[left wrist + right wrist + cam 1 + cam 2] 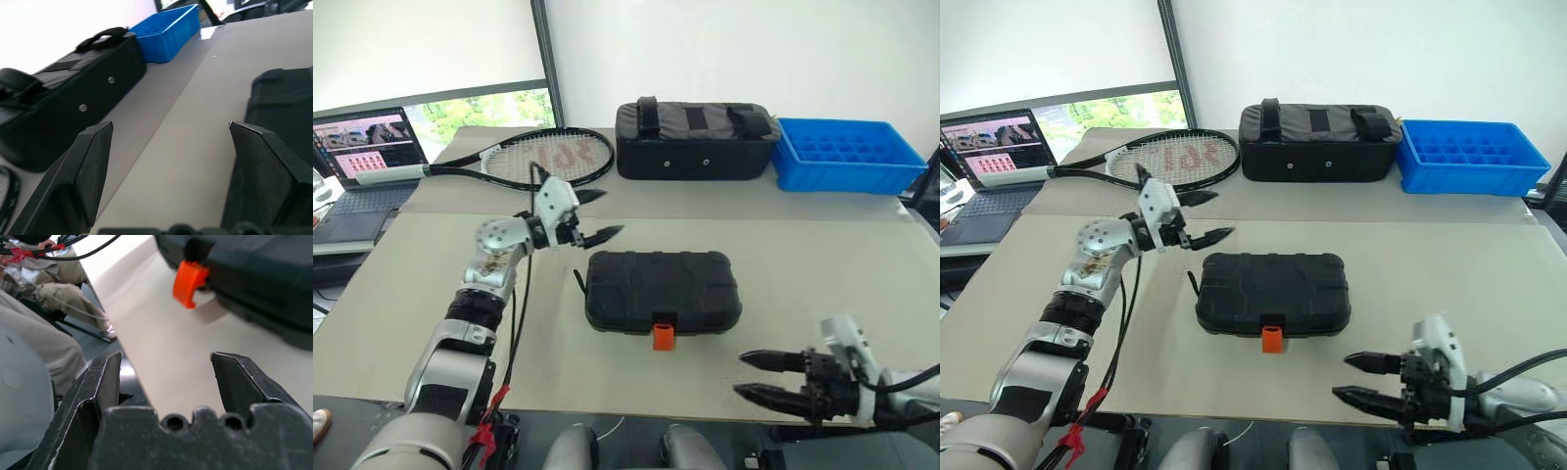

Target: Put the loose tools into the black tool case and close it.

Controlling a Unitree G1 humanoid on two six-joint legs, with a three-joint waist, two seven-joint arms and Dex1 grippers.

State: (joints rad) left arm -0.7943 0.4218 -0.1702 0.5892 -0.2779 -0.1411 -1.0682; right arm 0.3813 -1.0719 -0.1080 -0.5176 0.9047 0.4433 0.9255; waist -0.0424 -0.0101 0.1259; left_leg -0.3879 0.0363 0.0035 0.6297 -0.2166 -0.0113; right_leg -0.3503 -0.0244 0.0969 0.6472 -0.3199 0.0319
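Looks like a robot lab or test room in an office building: pale plain table set up as a staging bench, white wall behind, big window beyond the left pincer with trees outside. Left of that pincer, an open laptop showing camera feeds. Past it, staged props: racket, bag, blue crate. Beyond the left arm, off the table edge, a seated person among loose cables
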